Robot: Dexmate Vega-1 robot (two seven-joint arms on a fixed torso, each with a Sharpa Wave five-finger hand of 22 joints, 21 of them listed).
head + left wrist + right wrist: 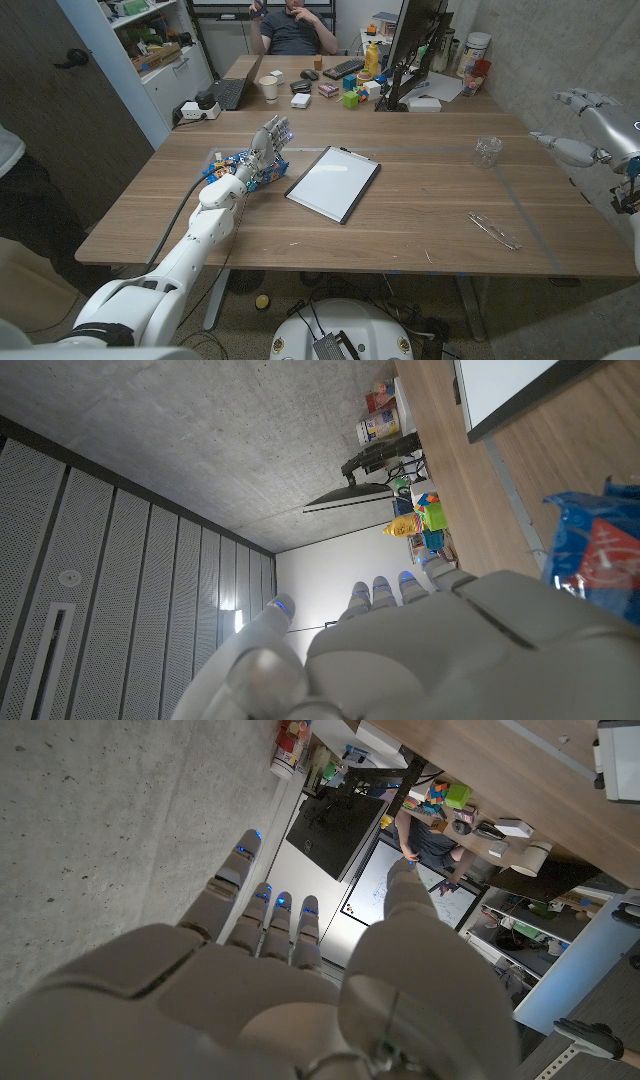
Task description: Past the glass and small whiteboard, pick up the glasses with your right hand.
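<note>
We see right robot hand (590, 125) up at 3 o'clock, fingers spread, holding nothing, ready to reach. Glasses (493, 230) lie on tabletop (420, 225) at 5 o'clock, past glass (487, 151) and whiteboard (333, 183). Left robot hand (262, 155) spread, waiting by blue packet (222, 168).

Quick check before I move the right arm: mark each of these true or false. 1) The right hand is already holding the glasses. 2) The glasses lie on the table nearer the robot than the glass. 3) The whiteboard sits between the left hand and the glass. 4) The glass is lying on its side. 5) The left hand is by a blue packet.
1) False. The right hand is open, off the table's right edge, holding nothing.
2) True. The glasses lie nearer than the glass.
3) True. The whiteboard lies between the left hand and the glass.
4) False. It stands upright.
5) True. The blue packet is beside it.
</note>
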